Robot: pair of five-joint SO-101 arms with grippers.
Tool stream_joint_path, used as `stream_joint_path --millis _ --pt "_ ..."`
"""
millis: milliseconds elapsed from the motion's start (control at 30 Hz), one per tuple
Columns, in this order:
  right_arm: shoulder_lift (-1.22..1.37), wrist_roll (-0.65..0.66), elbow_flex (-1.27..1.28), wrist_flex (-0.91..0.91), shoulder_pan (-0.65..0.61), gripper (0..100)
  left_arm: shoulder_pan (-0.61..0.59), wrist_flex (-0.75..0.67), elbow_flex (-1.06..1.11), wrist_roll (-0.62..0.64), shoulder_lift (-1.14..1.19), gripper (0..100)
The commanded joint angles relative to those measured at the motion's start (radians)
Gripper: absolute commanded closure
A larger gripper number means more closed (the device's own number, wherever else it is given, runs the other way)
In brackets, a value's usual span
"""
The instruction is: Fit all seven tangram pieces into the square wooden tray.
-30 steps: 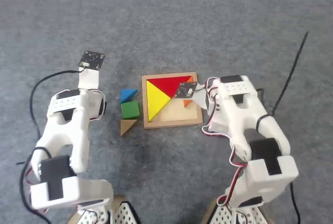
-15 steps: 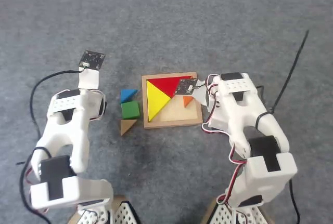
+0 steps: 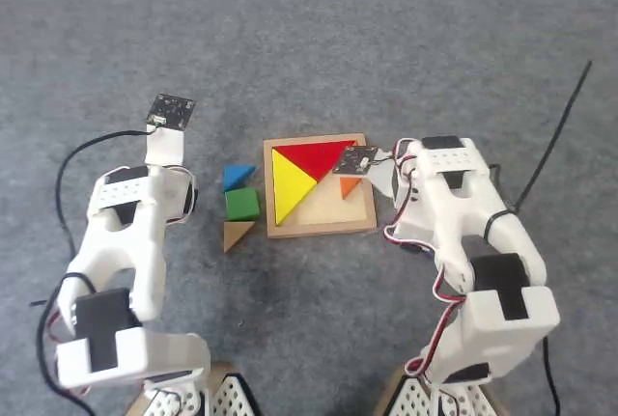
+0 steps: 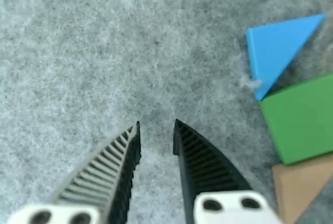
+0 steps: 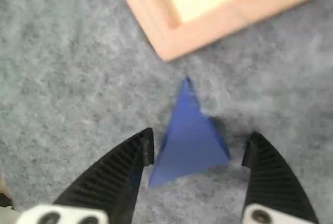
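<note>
Grey felt desk (image 3: 386,59) first: fuzzy, matte, soft under hard wooden pieces. Two white arms side by side, the right arm (image 3: 454,194) leaning in by the tray's right edge, the left arm (image 3: 130,213) standing left of the loose pieces.

Between them, the square wooden tray (image 3: 319,231): pale raised rim, smooth floor, partly filled. Inside, a big yellow triangle (image 3: 290,187) along the left wall, a big red triangle (image 3: 311,158) along the far wall, and a small orange piece (image 3: 348,186) near the right wall.

Just left of the tray, a green square (image 3: 241,205), with a light blue triangle (image 3: 236,177) beyond it and a tan triangle (image 3: 235,234) on the near side. All flat, sharp-edged blocks, packed close together.

Now the one to watch: a dark blue triangle (image 5: 190,133), flat on the felt just off a tray corner, outside the rim. Right gripper (image 5: 200,141) spread wide and straddling it, ribbed black fingers either side, apparently not yet touching.

Long axis of the piece running straight ahead between those fingers, narrow tip aimed at the tray corner, broad end back toward the gripper. Looks lined up for a squeeze across the wide end, though probably a slippery hold on tapering sides. Clearly the nearer arm for this piece.

Left gripper (image 4: 156,125) hanging over bare felt, parted only a sliver, holding nothing, with the blue, green and tan blocks off to one side.
</note>
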Motion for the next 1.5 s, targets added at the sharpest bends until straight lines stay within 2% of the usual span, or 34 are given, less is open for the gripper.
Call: stream_joint_path --millis 0,167,367,800,1133,1467 --pt "-0.047 -0.009 -0.009 0.024 0.048 70.4 -0.003 -0.012 -0.005 0.000 -0.054 90" --pt "-0.125 -0.009 0.002 0.056 0.039 70.4 -0.003 -0.012 -0.005 0.000 -0.054 90" --pt "-0.074 -0.008 0.084 -0.045 0.039 70.4 -0.003 -0.012 -0.005 0.000 -0.054 90" --pt "-0.131 -0.051 0.072 -0.042 -0.054 70.3 -0.003 -0.012 -0.005 0.000 -0.054 90" --pt "-0.084 -0.057 0.074 -0.048 -0.048 70.6 -0.003 -0.012 -0.005 0.000 -0.054 90" --pt "-0.085 -0.203 0.075 -0.051 -0.028 70.6 -0.003 -0.012 -0.005 0.002 -0.054 90"
